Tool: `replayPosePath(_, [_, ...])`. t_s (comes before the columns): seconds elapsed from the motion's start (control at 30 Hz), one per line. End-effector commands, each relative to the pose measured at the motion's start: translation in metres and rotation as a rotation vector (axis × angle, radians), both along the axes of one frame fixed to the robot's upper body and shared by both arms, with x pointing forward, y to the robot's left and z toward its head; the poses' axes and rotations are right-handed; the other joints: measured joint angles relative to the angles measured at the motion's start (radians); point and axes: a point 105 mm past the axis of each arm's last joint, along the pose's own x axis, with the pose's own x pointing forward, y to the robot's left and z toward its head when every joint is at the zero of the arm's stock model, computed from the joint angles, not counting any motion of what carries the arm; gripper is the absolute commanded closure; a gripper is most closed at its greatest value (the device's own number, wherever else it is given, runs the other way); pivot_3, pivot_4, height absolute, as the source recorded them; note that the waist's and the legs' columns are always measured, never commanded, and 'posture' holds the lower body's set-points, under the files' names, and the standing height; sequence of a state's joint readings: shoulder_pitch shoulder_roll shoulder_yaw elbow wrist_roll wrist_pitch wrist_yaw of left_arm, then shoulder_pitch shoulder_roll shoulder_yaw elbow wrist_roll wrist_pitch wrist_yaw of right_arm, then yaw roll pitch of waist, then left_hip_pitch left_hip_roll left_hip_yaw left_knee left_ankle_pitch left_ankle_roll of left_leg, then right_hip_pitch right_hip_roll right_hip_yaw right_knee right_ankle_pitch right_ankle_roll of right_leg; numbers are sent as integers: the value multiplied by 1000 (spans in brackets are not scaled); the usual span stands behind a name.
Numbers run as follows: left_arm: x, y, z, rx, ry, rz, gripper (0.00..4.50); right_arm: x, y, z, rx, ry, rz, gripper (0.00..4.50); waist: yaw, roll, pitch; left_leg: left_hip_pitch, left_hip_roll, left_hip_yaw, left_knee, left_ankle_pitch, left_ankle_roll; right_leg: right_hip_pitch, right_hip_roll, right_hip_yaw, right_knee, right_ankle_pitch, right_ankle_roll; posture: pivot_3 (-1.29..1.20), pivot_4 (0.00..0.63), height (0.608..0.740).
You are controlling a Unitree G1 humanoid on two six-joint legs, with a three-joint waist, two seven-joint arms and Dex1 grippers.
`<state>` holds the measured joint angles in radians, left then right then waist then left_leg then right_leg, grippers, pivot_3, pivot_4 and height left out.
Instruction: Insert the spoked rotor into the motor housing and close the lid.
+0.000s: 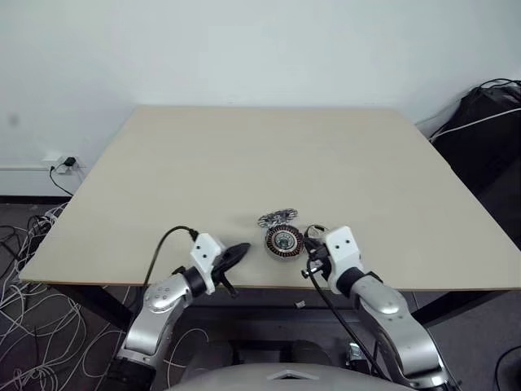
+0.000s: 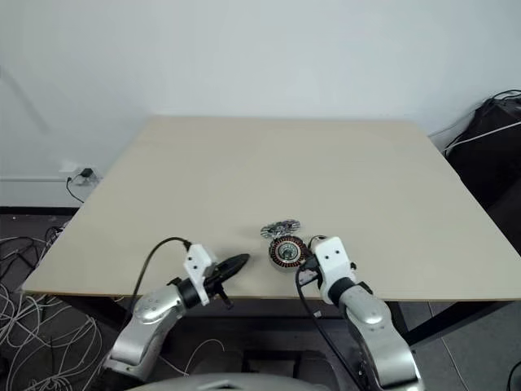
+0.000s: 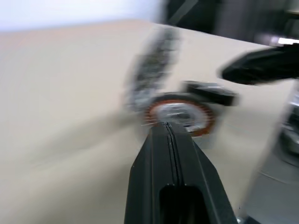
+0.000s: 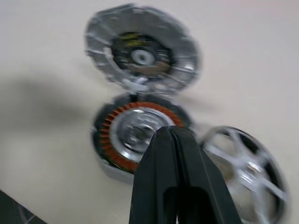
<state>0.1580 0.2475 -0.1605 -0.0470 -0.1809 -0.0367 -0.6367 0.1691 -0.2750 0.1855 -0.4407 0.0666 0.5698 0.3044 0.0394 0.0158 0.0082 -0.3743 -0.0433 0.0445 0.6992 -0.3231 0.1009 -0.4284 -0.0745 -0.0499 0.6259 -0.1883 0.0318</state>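
A: Where's everything, taking the motor housing as the marker?

B: The right gripper hangs just at its right side, fingers pressed together, holding nothing. The left gripper sits off to its left, likewise closed and empty.

A: And the spoked rotor?

B: Just beside the housing on its right, lying flat, so I judge the right arm nearer. The lid lies touching the housing's far edge.

A: Count?

B: One of each, all on the table.
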Motion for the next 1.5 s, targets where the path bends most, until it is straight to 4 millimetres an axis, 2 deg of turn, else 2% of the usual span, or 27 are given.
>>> replayPosePath(0.03, [2,9,11,-26,-42,54,4500,6,11,6,5,0,32,4469,3,0,0,0,0,0,0,0,0,0,0,0,0,0,0,0,0,740])
replayPosePath(0.17, [-2,14,8,-33,-28,97,4500,12,18,4,9,37,58,4469,3,0,0,0,-1,0,0,-1,0,0,0,0,-1,0,0,0,0,740])
replayPosePath(0.37, [0,17,9,-38,-68,173,4500,13,16,-1,20,110,54,4469,2,0,0,0,-1,0,0,0,0,0,0,0,0,0,0,0,0,740])
replayPosePath(0.57, [-5,11,5,-22,-47,104,4500,9,15,-7,17,163,64,4469,-2,0,0,0,-1,0,0,-1,0,0,0,0,0,0,0,0,0,740])
replayPosePath(0.93, [-10,5,1,3,-14,6,4500,12,14,-15,11,193,47,4469,-3,1,0,0,-1,0,0,-1,0,0,0,0,0,0,0,0,0,740])
replayPosePath(1.5, [-12,-2,-3,8,3,-18,4500,17,16,-20,-9,214,62,4469,-4,1,1,-1,-1,0,0,-1,0,0,0,0,0,0,0,0,0,740])
